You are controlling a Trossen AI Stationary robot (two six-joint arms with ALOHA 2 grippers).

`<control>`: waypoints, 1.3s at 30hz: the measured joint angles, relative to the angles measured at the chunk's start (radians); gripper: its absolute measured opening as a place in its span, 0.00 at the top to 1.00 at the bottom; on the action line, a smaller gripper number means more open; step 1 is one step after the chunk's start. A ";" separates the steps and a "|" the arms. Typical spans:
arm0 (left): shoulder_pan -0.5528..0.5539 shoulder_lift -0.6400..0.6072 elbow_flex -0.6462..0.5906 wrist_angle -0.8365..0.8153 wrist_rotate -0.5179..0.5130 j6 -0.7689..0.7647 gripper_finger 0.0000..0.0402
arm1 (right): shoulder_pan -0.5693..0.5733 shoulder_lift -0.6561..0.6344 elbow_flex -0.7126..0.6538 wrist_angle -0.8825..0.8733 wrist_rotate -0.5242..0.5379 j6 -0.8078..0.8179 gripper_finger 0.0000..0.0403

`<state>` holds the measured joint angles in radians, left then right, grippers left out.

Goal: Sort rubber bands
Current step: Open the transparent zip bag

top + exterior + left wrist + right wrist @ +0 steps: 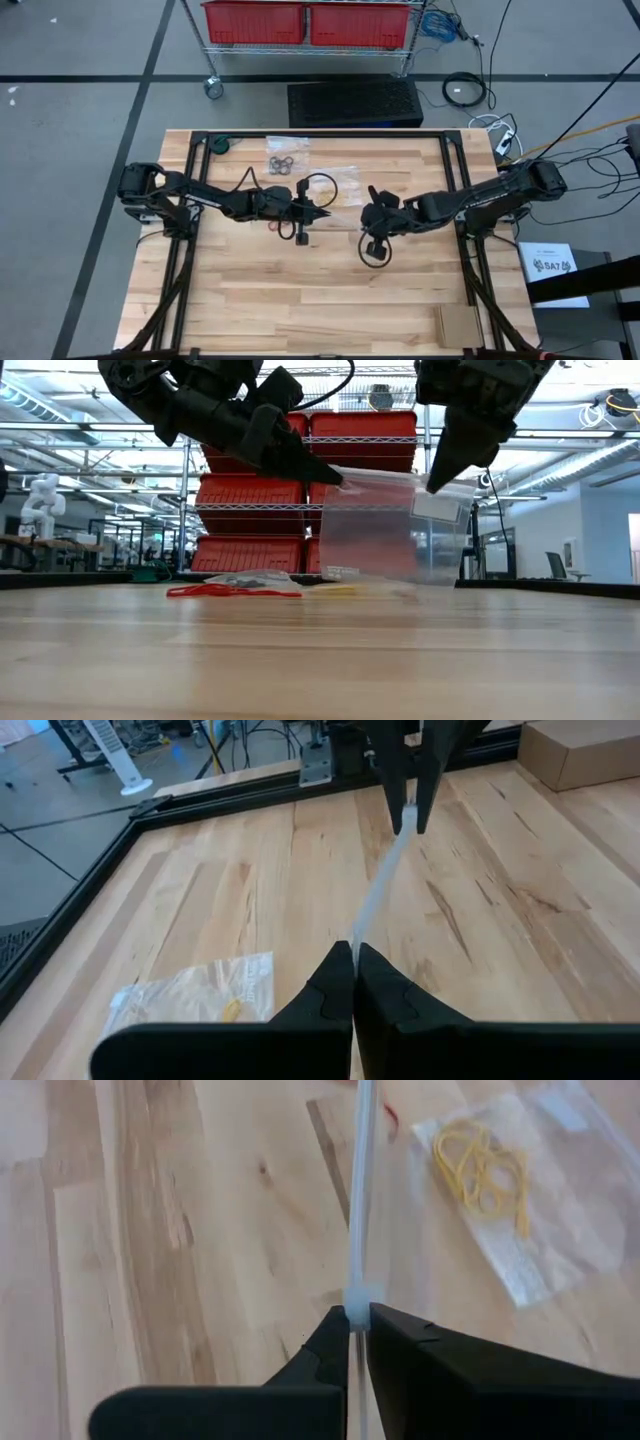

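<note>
Clear plastic stretched between my claws: my left gripper (354, 960) and my right gripper (358, 1315) were each pinched closed on a top corner of one bag (385, 525), raised off the table (300, 290). Red rubber bands (232, 591) lay on the wood below, yellow ones (487, 1168) inside a flat bag beside.

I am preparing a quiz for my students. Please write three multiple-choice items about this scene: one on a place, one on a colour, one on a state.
1. Where is the clear bag that both grippers hold?
A. lifted above the table
B. flat on the table
C. on the shelf

2. What colour are the rubber bands in the bag on the table beside it?
A. blue
B. yellowish
C. green

3. How is the left gripper?
A. wide open
B. out of view
C. shut on the bag

Key: 1 A, the low view shows it hanging; 2 B, the right wrist view; 3 C, fingers pinch its edge.
</note>
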<state>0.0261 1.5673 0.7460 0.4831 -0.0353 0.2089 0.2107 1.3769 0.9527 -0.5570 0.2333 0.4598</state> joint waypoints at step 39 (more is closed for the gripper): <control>0.002 -0.002 -0.002 -0.008 -0.008 0.007 1.00 | 0.042 -0.087 0.011 -0.195 -0.012 0.150 0.86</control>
<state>0.0279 1.5654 0.7444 0.4752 -0.0433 0.2157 0.2523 1.2903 0.9642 -0.7524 0.2214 0.6101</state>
